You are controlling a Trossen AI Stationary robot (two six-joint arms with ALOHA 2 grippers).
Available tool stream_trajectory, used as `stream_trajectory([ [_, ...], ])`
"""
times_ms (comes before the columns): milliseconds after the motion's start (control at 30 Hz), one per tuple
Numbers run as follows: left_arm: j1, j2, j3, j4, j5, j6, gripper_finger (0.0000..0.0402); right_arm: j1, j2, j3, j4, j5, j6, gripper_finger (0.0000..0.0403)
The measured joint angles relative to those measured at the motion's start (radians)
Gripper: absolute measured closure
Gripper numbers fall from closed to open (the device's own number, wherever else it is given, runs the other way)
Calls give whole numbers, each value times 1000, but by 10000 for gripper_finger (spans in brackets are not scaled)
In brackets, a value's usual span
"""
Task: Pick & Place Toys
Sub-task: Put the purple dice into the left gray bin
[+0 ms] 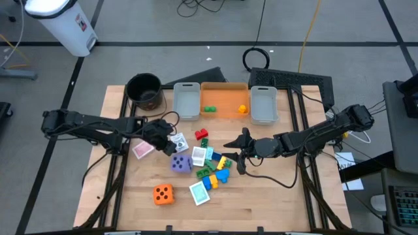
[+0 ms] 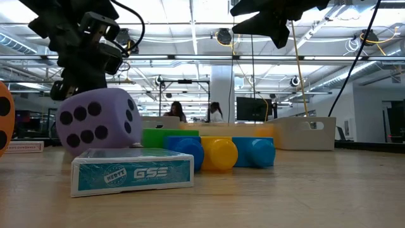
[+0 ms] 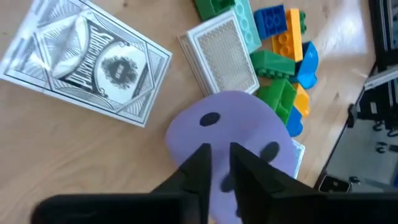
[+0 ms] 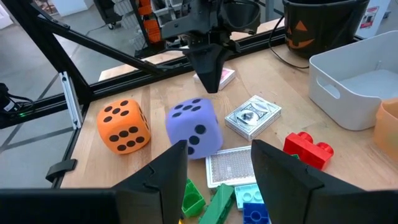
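High view: the left gripper [image 1: 164, 138] hangs left of centre, just up-left of the purple die [image 1: 181, 162], between the pink card pack [image 1: 142, 150] and a white patterned card pack [image 1: 177, 141]. In the left wrist view its fingers [image 3: 200, 163] stand nearly together above the purple die with only a thin slit between them, gripping nothing.

Right of centre, the right gripper [image 1: 239, 151] hovers beside the heap of coloured bricks [image 1: 215, 170]; in the right wrist view its fingers [image 4: 163, 176] are spread apart and empty.

An orange die [image 1: 163, 194] sits at lower left of the frame, apart from the heap, with a teal card pack [image 1: 199, 192] lower centre. A red brick [image 1: 201, 134] lies above the heap.

Along the upper centre stand two grey bins [image 1: 186, 101] flanking an orange bin [image 1: 225, 100], which holds a green piece and a yellow piece. A black pot [image 1: 144, 90] stands at upper left of the wooden table [image 1: 274, 196].
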Motion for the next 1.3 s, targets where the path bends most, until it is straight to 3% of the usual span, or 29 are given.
stream_trajectory([
  [433, 44, 0, 0, 0, 12, -49, 159, 0, 0, 0, -29, 0, 1, 236],
  [633, 47, 0, 0, -3, 64, -10, 107, 0, 0, 0, -32, 0, -1, 236],
  [900, 16, 0, 2, -115, 74, -65, 96, 0, 0, 0, -31, 0, 2, 236],
  [1300, -124, -14, 2, -36, -43, -198, 120, 1, 0, 0, -28, -1, 24, 236],
])
